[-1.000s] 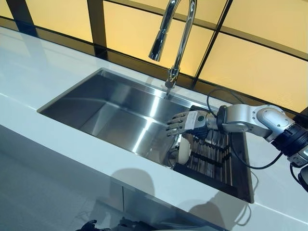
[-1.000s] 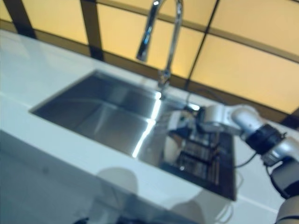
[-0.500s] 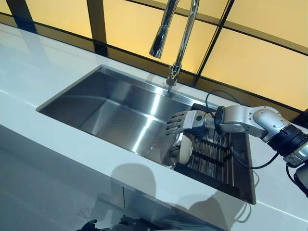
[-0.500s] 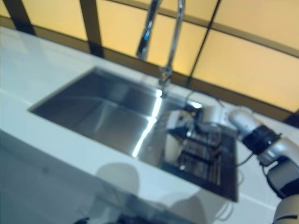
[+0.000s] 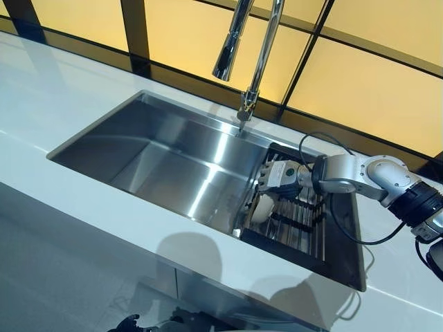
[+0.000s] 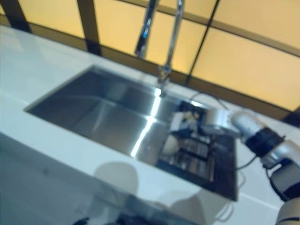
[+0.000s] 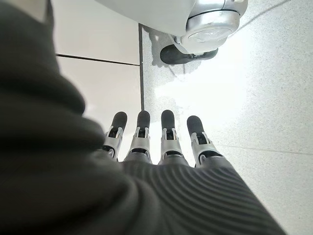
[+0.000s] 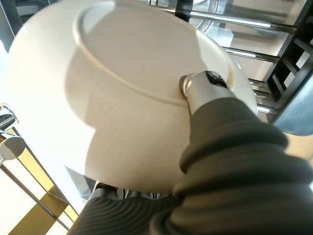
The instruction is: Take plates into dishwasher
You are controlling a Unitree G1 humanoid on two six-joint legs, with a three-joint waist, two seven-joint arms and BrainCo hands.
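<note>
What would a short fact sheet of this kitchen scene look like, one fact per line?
Setting: steel sink set in a white counter, tall faucet behind it
Rack: dark drying rack at the sink's right end
Plate: one cream plate standing on edge in the rack
Right hand: right hand reaches into the rack, thumb pressed on the plate's underside, the fingers hidden behind the plate
Left hand: left hand hangs over the floor, fingers straight, holding nothing
Dishwasher: not in view

faucet top cut off, plate hiding right robot hand fingers
</note>
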